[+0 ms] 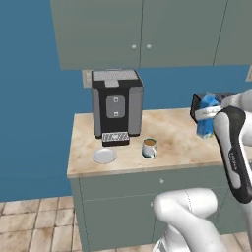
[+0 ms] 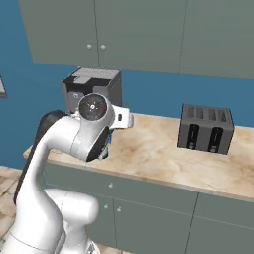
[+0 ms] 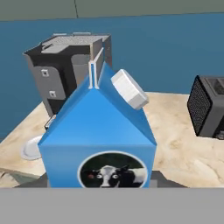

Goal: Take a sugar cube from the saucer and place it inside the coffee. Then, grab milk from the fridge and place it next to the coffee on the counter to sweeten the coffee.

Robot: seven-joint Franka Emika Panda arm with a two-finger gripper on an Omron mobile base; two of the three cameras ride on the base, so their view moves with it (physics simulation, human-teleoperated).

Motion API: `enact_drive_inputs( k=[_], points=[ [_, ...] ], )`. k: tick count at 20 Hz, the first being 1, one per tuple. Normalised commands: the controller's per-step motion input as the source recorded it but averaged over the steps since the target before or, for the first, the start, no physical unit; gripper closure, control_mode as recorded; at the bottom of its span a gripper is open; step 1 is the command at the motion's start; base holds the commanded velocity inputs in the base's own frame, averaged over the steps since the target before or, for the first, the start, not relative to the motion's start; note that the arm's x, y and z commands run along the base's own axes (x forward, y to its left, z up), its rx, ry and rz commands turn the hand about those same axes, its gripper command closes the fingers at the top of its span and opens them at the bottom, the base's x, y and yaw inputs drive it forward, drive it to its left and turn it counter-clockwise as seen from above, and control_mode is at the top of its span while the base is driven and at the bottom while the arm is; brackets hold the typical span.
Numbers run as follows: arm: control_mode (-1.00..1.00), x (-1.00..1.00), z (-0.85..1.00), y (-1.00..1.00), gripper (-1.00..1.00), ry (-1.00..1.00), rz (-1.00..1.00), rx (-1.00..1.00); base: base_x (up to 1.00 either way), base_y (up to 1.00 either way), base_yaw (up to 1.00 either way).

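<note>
My gripper [image 1: 208, 114] is shut on the milk [image 1: 205, 119], a blue carton with a white cap and a cow picture, upright over the right part of the counter [image 1: 177, 142]. Up close in the hand view, the milk [image 3: 99, 127] hides the fingertips. I cannot tell whether it touches the worktop. The coffee [image 1: 149, 147], a white mug with brown liquid, stands well to the carton's left. Further left, before the coffee machine, lies the saucer [image 1: 104, 155], seen again as the saucer [image 3: 31, 148]. The sugar cube is hidden or out of view. The fridge is out of view.
A black coffee machine [image 1: 116, 105] stands at the back left of the counter. A dark toaster [image 2: 206, 129] sits at the back right, just behind the carton. Grey-green wall cabinets [image 1: 142, 29] hang overhead. The counter's left end [image 1: 71, 147] drops to the tiled floor.
</note>
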Motion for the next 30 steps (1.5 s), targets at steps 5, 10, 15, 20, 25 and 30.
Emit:
enact_drive_inputs(
  k=[5,10,15,20,25,30],
  points=[
    [-1.00,0.08,-0.27,-0.29,1.00,0.03,0.41,0.20,0.00,0.00,0.00],
    [-1.00,0.26,-0.32,0.00,1.00,0.00,0.38,0.14,0.00,0.00,0.00],
    [-1.00,0.51,-0.38,0.00,1.00,0.00,0.31,0.08,0.00,0.00,0.00],
    [-1.00,0.28,-0.50,0.00,1.00,0.02,0.21,0.02,0.00,0.00,0.00],
    [-1.00,0.41,-0.45,0.03,1.00,0.00,0.14,0.00,0.00,0.00,0.00],
    [-1.00,0.41,-0.34,0.01,1.00,-0.07,0.04,-0.04,0.00,0.00,0.00]
  ],
)
